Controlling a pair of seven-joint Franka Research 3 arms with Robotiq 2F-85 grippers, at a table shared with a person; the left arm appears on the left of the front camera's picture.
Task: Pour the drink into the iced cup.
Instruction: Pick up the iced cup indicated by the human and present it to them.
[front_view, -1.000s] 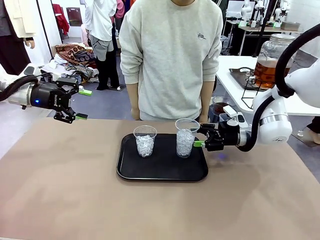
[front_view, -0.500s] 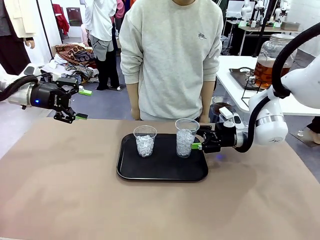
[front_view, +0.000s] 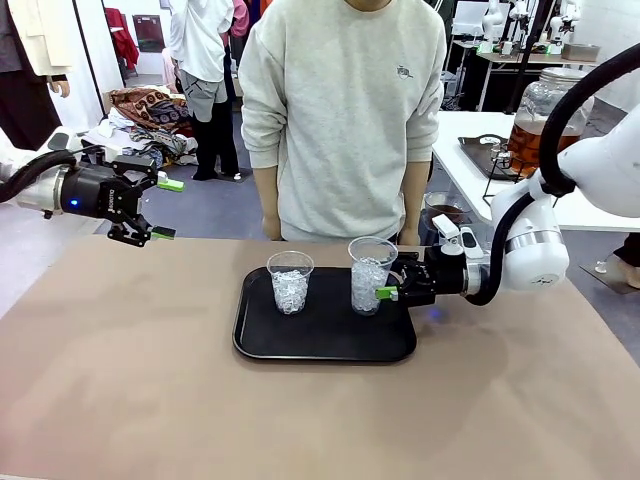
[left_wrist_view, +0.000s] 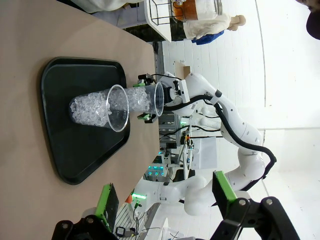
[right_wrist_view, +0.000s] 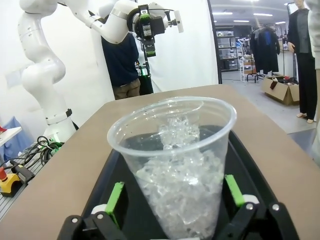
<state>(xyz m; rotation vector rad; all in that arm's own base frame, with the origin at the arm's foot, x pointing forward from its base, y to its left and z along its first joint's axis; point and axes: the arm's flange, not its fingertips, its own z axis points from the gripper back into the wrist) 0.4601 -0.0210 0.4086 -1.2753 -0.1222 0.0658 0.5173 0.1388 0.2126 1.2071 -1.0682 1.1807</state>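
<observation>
My left fingers (front_view: 163, 232) hang spread wide and empty at the left of the frame, above the far-left edge of the table (front_view: 120, 380), with bare tan tabletop beneath them. At the middle lies a glossy black tray (front_view: 325, 348) with rounded corners and a raised lip. On it stand two clear, tapered plastic cups of crushed ice: the left cup (front_view: 290, 283) well apart from the right cup (front_view: 369, 277), which stands near the tray's right rim. My right fingers (front_view: 386, 292) lie level from the right and straddle that right cup, still open, a green pad on each side with a slim gap to the wall.
</observation>
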